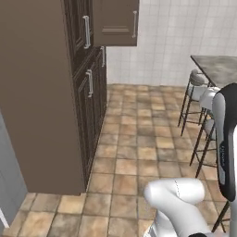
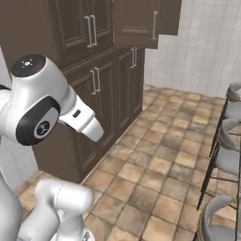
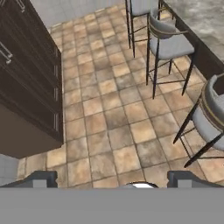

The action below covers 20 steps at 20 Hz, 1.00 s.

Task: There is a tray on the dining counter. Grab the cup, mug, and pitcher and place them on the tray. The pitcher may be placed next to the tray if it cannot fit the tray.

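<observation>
A corner of the dining counter's grey marbled top [image 1: 218, 68] shows at the right of the left base view and again as the dining counter [image 3: 205, 19] at the upper right of the hand view. The tray, the cup, the mug and the pitcher are out of view. My gripper [image 3: 111, 181] hangs over the tiled floor, well short of the counter. It is open, its two dark fingertips [image 3: 40, 179] stand far apart, and nothing is between them.
Grey bar stools [image 3: 168, 41] with thin dark legs line the counter's near side, also seen as stools [image 1: 196, 85] and stools [image 2: 226, 155]. Tall dark brown cabinets [image 1: 88, 92] stand on the left. Open tiled floor [image 3: 113, 118] lies between the two.
</observation>
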{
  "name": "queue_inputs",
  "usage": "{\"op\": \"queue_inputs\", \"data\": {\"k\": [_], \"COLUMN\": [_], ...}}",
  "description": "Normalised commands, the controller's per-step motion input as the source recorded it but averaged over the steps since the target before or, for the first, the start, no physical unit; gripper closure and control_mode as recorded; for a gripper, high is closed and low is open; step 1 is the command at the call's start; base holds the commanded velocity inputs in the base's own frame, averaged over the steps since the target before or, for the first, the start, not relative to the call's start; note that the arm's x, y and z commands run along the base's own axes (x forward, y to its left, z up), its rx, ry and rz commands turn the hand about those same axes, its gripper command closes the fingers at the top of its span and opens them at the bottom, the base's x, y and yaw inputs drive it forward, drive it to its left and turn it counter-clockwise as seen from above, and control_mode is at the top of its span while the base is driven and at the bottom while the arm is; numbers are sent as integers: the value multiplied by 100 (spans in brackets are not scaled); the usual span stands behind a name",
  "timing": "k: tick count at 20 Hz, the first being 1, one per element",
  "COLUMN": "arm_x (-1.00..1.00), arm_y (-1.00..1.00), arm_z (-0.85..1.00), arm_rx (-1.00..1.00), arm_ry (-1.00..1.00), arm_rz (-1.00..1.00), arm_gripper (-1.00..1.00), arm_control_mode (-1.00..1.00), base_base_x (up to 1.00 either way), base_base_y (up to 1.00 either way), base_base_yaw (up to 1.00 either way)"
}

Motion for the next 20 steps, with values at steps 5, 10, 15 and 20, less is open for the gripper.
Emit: {"op": "queue_inputs", "data": {"k": [5, 10, 15, 20], "arm_x": [0, 0, 0, 0], "arm_y": [0, 0, 0, 0], "arm_z": [0, 0, 0, 0], "arm_rx": [0, 0, 0, 0], "arm_ry": [0, 0, 0, 0], "arm_rz": [0, 0, 0, 0], "arm_gripper": [-100, -100, -100, -100], "arm_control_mode": [100, 100, 100, 100], "base_base_x": [100, 100, 100, 100], "base_base_y": [-65, -49, -73, -70], "base_base_yaw": [11, 12, 10, 8]}}
